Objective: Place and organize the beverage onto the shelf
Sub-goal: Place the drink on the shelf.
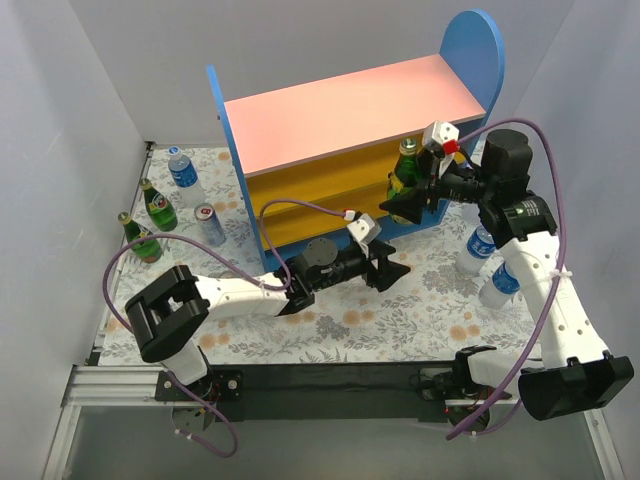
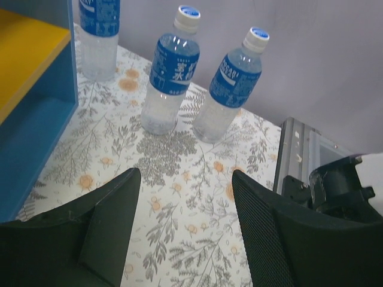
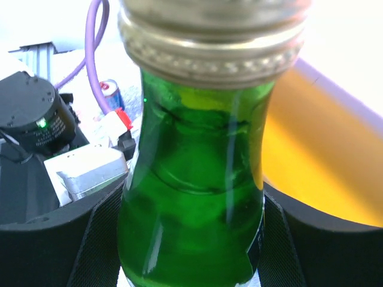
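Right gripper (image 1: 410,202) pinches a green bottle (image 1: 404,165) low on its body, both fingers pressed to the glass. In its wrist view the neck and metal cap rise straight up between them. The bottle is held upright at the right end of the shelf (image 1: 350,110), level with the middle board (image 1: 330,178) but in the air in front of it. Its base does not rest on that board. The low, vertical hold makes sense: the bottle can be set down upright on its base.

Left gripper (image 2: 184,179) is spread and empty, hanging over the table (image 2: 197,239) just in front of the shelf's lower tier. Its camera faces three clear bottles (image 2: 170,72) standing by the shelf's right side — probably its next pick, with the jaws wide enough to take one round the body.

Left of the shelf stand two other green bottles (image 1: 158,205), a fourth clear one (image 1: 185,172) and a can (image 1: 208,225), all upright and well apart from either arm. The job looks early — only the held bottle is at the shelf, and nothing else shows on its boards.
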You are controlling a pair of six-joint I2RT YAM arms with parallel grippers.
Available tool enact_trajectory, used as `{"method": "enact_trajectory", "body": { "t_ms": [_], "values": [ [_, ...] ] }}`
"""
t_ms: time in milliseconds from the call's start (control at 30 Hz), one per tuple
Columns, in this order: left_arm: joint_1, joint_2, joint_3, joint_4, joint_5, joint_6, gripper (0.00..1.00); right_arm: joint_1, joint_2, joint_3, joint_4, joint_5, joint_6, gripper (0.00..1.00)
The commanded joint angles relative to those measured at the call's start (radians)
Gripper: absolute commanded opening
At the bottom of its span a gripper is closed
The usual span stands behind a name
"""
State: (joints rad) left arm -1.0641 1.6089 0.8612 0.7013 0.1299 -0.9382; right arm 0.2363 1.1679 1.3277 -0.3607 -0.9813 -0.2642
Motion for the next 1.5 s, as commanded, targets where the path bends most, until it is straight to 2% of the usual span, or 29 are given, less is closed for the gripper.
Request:
{"method": "enact_trajectory", "body": {
  "t_ms": [0, 133, 500, 933, 1467],
  "values": [
    [-0.004, -0.003, 0.048, 0.093, -0.044, 0.012, 0.61, -0.015, -0.013, 0.129, 0.074, -0.045, 0.013, 0.01],
    [-0.004, 0.016, 0.048, 0.209, -0.07, 0.024, 0.59, -0.031, 0.006, 0.195, 0.074, -0.042, 0.028, 0.01],
    [-0.004, 0.098, 0.171, 0.248, -0.118, 0.029, 0.58, -0.052, 0.095, 0.378, 0.092, -0.023, 0.079, 0.01],
    [-0.004, 0.125, 0.239, 0.193, -0.093, 0.042, 0.59, -0.121, 0.255, 0.576, 0.192, -0.016, 0.206, 0.01],
    [-0.004, 0.094, 0.219, 0.158, -0.07, 0.047, 0.59, -0.176, 0.441, 0.789, 0.282, 0.029, 0.319, 0.01]
  ]
}}
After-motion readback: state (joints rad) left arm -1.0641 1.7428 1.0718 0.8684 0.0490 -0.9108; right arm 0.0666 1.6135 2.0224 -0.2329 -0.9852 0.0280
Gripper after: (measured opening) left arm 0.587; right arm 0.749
